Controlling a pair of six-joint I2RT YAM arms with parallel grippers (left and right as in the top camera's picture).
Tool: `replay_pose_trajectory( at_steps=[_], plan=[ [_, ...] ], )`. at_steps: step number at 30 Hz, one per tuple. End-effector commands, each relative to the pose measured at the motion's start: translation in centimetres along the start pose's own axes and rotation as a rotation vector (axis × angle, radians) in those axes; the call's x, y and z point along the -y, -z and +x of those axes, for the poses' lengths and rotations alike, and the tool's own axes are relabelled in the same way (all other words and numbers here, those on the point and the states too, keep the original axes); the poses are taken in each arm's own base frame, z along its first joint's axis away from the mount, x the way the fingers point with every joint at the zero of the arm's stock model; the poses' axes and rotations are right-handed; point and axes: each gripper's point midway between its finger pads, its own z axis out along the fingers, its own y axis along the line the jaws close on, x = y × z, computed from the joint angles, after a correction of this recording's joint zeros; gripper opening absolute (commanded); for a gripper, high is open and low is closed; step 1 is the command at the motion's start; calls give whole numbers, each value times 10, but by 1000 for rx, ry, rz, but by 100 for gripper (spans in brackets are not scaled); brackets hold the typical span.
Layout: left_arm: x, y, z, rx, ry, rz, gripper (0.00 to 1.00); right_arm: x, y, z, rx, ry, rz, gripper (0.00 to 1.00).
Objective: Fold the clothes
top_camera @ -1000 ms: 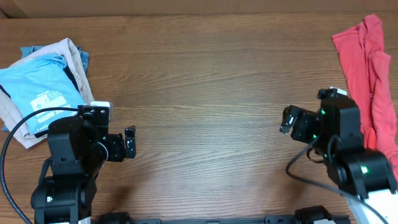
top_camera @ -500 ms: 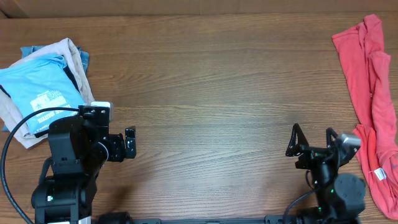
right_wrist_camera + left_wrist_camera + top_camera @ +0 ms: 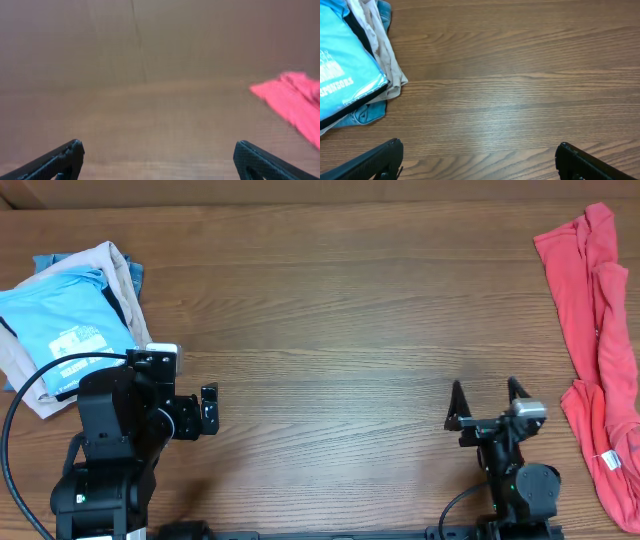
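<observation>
Status: left pincer sits at the near left of the wood-grain surface. In its wrist view we see both fingers spread wide with only bare wood between them, so it's open and holding nothing. Right pincer is at the near edge on the right side, its two fingers standing apart in a V. It's gaping too, with nothing in it. The right wrist view is blurred, and we only make out the surface and a red patch at the right. The light blue T-shirt lies folded at the far left, topmost in a small pile, print side up with white lettering. It's just beyond the left arm and not touched by either pincer. Under it we see a beige garment sticking out on the far side, and a denim-blue piece peeking from the pile's edge. A black cable from the left arm crosses the near edge of the T-shirt in the overhead view. A red garment lies crumpled and unfolded in a long strip along the right edge, to the right of the right pincer and apart from it.
</observation>
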Motion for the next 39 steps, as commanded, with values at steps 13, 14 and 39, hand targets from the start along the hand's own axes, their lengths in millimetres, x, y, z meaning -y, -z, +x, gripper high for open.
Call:
replay_pose_trajectory(
  at_steps=[13, 14, 39],
  plan=[
    [-1, 0, -1, 5, 15, -10, 100, 0, 0, -1, 14, 41, -5, 100],
    [-1, 0, -1, 5, 15, -10, 100, 0, 0, -1, 14, 41, -5, 100],
    [6, 10, 20, 40, -27, -9, 100, 0, 0, -1, 14, 41, -6, 100]
  ],
)
